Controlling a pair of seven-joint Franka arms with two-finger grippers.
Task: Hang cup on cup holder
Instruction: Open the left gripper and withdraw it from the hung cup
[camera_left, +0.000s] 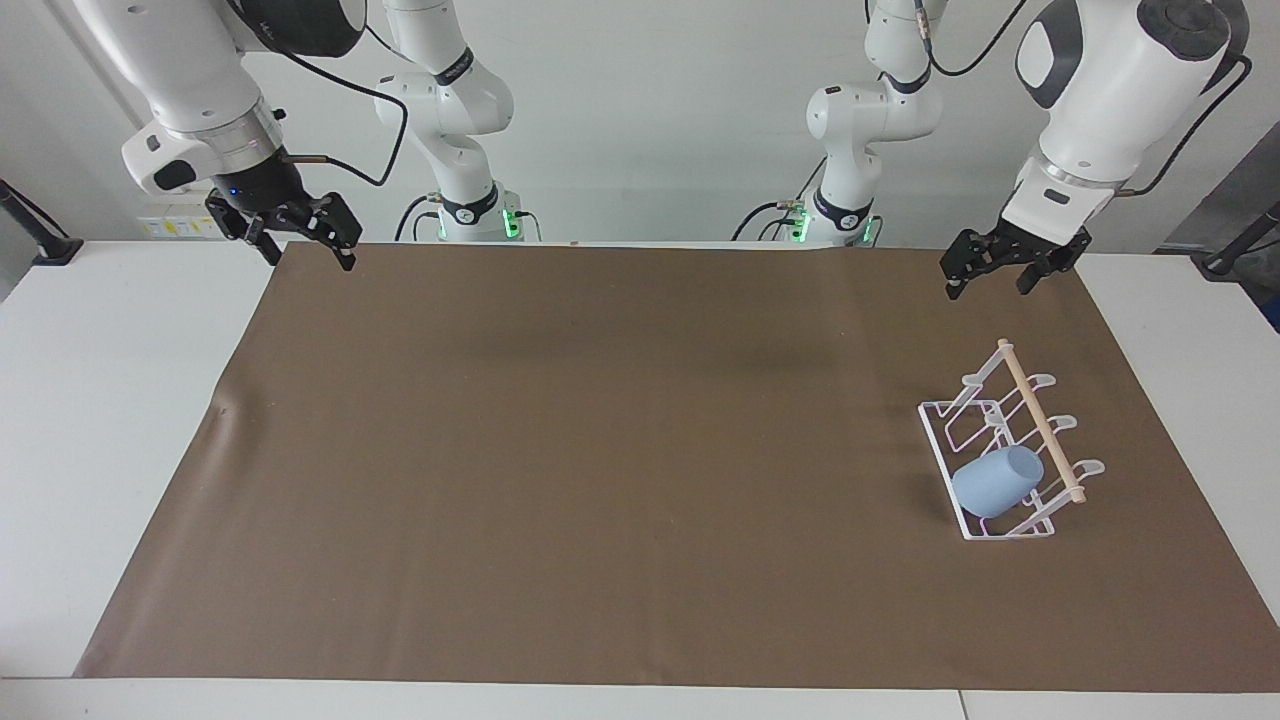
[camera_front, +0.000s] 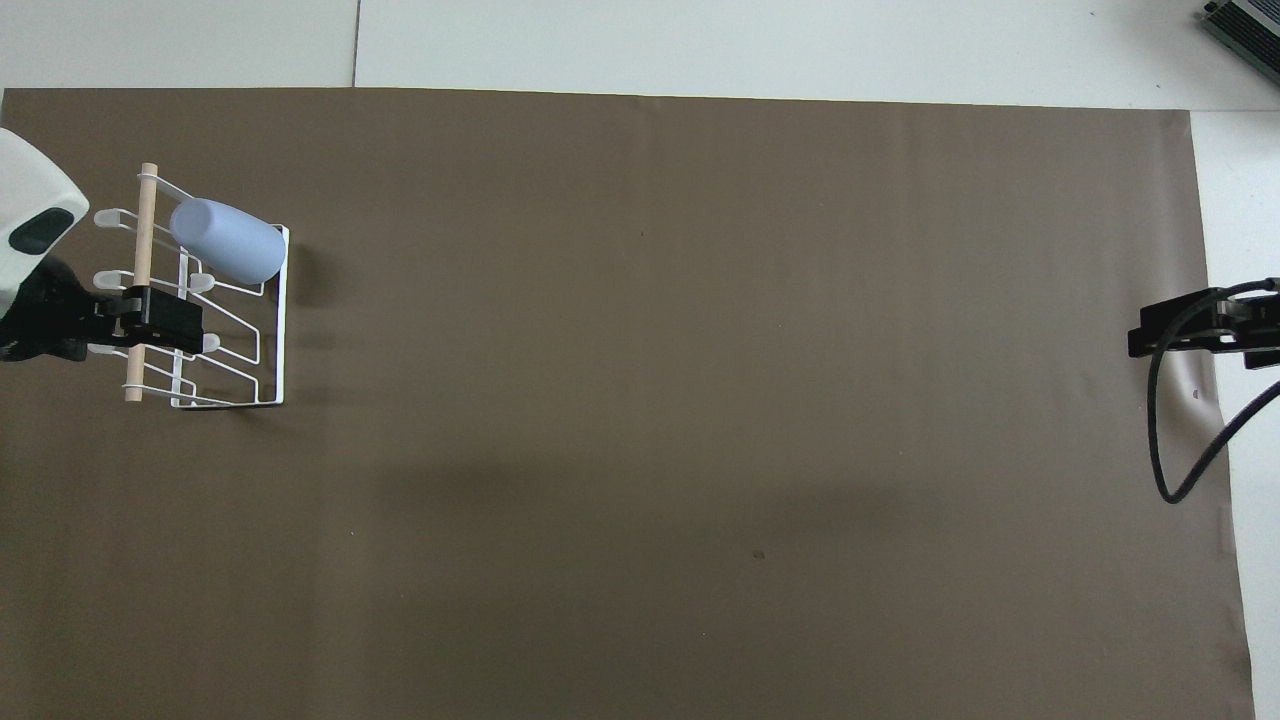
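The light-blue cup (camera_left: 997, 481) (camera_front: 228, 240) rests tilted over a wire loop of the white cup holder (camera_left: 938, 455) (camera_front: 284, 320), at the holder's end farther from the robots. The holder stands on the brown mat toward the left arm's end of the table, and its wooden rod (camera_left: 1040, 420) runs along the top. My left gripper (camera_left: 986, 290) (camera_front: 150, 320) hangs open and empty in the air, clear of the holder, above the end of it that is nearer the robots. My right gripper (camera_left: 310, 260) (camera_front: 1180, 335) waits open over the mat's edge at the right arm's end.
A brown mat (camera_left: 600, 450) covers most of the white table (camera_left: 110, 400). A black cable (camera_front: 1165, 440) loops down from the right gripper over the mat's edge.
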